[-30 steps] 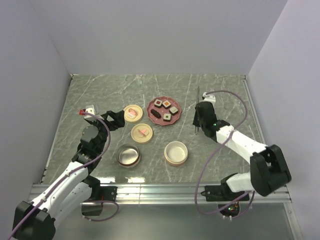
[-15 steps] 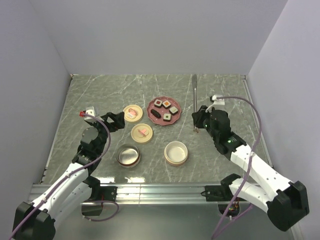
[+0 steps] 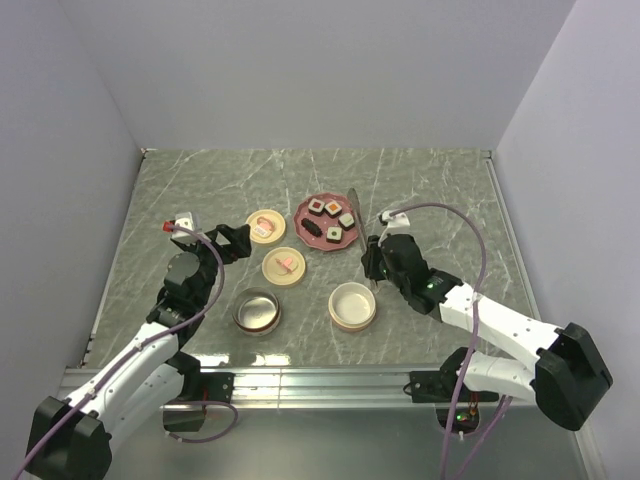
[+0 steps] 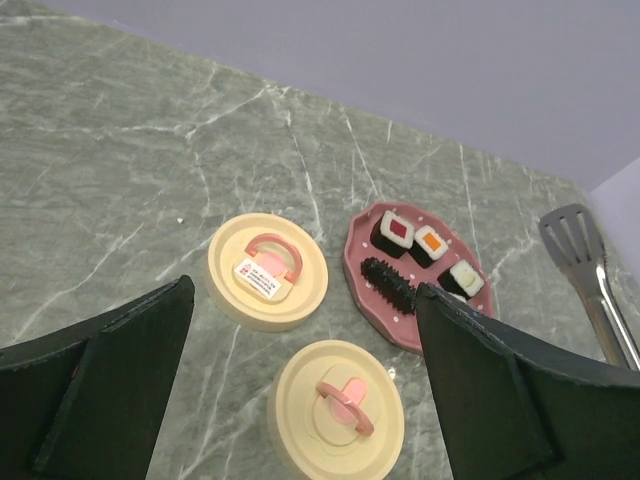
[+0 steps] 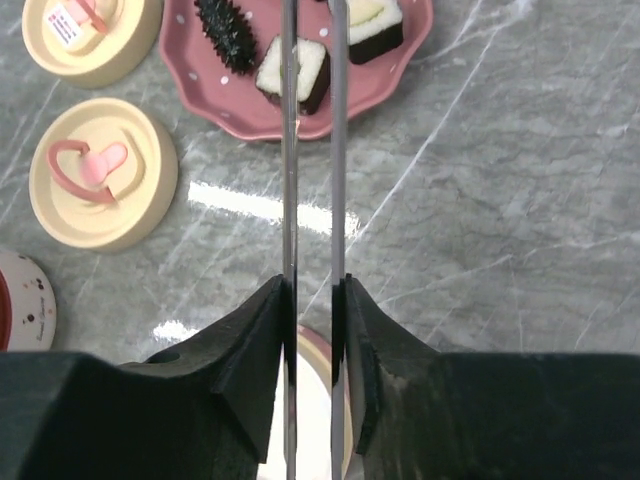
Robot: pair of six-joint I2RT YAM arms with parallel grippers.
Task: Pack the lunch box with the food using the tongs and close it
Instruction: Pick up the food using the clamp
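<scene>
The food (image 3: pixel 330 220) lies on a pink plate (image 3: pixel 312 240): several dark-sided cubes and one all-dark piece (image 5: pixel 225 33). My right gripper (image 3: pixel 372 262) (image 5: pixel 312 290) is shut on the tongs (image 3: pixel 355 212), whose two slim arms (image 5: pixel 289 150) stand a little apart and reach out over a white-topped cube (image 5: pixel 308 72). A cream lunch box bowl (image 3: pixel 352 305) sits just below that gripper. Left of the lids, my left gripper (image 3: pixel 237 240) (image 4: pixel 303 290) is open and holds nothing. In the left wrist view the tongs' tip (image 4: pixel 575 240) shows to the right of the plate (image 4: pixel 400 330).
Two cream lids with pink handles (image 3: pixel 266 225) (image 3: pixel 284 265) lie left of the plate. A round metal bowl (image 3: pixel 257 310) stands near the front left. Walls close the table on three sides.
My right arm has swung left with the tongs, from right of the plate to just off its near right edge. The tongs' arms have parted slightly. The left arm has stayed put.
</scene>
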